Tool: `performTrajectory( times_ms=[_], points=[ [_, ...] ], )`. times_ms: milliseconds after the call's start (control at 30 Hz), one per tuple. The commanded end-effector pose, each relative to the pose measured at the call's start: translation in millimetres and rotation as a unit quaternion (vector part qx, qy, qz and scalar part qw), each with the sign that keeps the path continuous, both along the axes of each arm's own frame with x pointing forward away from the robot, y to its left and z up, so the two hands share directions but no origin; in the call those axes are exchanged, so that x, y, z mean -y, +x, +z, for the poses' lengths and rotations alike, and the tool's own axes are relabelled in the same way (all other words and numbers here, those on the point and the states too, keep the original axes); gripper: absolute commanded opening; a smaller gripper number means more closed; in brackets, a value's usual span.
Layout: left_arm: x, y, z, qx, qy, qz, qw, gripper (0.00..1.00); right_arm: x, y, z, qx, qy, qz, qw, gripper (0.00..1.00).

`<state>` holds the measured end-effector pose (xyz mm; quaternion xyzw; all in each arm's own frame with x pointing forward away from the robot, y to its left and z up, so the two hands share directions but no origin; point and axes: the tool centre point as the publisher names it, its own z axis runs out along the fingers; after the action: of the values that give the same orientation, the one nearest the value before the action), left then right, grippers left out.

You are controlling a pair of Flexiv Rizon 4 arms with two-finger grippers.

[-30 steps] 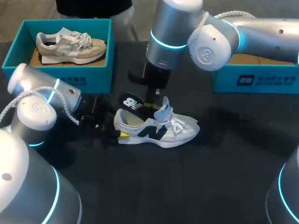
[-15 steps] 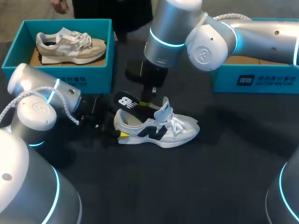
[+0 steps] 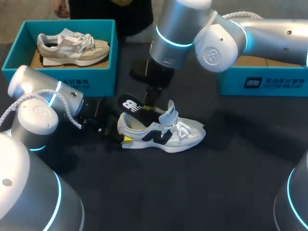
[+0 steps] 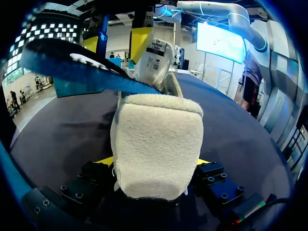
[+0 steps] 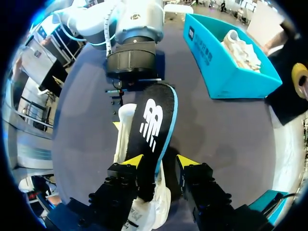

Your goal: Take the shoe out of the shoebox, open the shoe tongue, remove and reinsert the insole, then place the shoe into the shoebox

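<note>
**Desk:** What differs from a second ago, left to right?

**Me:** The left shoebox (image 3: 103,57) and the beige shoe (image 3: 72,48) inside it are where they were. My left gripper (image 4: 154,163) has not moved. Its fingers are pressed against both sides of the heel of the shoe (image 3: 161,132), which stands on the table (image 3: 192,192) between the two boxes. The change is at the insole (image 3: 132,105). Its heel end has come up and over toward the left box, and most of that happened in the first half second. My right gripper (image 5: 160,161) is part open around the insole near the shoe's opening, beside the raised tongue (image 3: 168,111). The right shoebox (image 3: 269,84) is unchanged.

**Desk:** Anything you can't see?

**Me:** The front of the insole is hidden, so I can't tell how far into the shoe it still reaches. From the head view the heel covers most of my left fingers, with only a bit of yellow showing. Of the right fingertips, only a bit of yellow shows there beside the insole and tongue. The right box is cut off at the edge.

**Desk:** Any writing?

**Me:** There is a white logo (image 5: 150,124) on the black insole and a printed label (image 4: 156,52) on the tongue's underside. Both boxes have dark print on their front walls. The box print and the label's lines are too small for me to make out.
</note>
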<state>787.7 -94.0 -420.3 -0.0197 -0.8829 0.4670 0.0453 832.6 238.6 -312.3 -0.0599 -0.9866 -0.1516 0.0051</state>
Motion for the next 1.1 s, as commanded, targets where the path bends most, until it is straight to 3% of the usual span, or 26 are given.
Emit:
performTrajectory(
  times_ms=[33, 267, 367, 500, 600, 700, 1100],
  points=[
    [1, -0.2, -6, 0.000, 0.002, 0.000, 1.000, 0.00, 5, -5.5, 6, 0.008, 0.001, -0.003, 1.000, 0.42],
    [1, -0.2, -6, 0.000, 0.002, 0.000, 1.000, 0.00, 4, -3.7, 5, 0.008, 0.007, -0.005, 1.000, 0.38],
    [1, -0.2, -6, 0.000, 0.002, 0.000, 1.000, 0.00, 1, -2.7, 3, 0.008, 0.012, -0.005, 1.000, 0.22],
    [1, -0.2, -6, 0.000, 0.002, 0.000, 1.000, 0.00, -4, -2.6, -3, 0.002, 0.016, 0.000, 1.000, 0.23],
    [1, -0.2, -6, 0.000, 0.002, 0.000, 1.000, 0.00, -6, -3.4, -8, -0.003, 0.017, 0.001, 1.000, 0.17],
    [1, -0.2, -6, 0.000, 0.002, 0.000, 1.000, 0.00, -6, -3.8, -10, -0.006, 0.018, 0.000, 1.000, 0.01],
    [1, -0.2, -6, 0.000, 0.002, 0.000, 1.000, 0.00, -5, -9.7, 0, 0.000, 0.011, -0.004, 1.000, 0.00]
  ],
)
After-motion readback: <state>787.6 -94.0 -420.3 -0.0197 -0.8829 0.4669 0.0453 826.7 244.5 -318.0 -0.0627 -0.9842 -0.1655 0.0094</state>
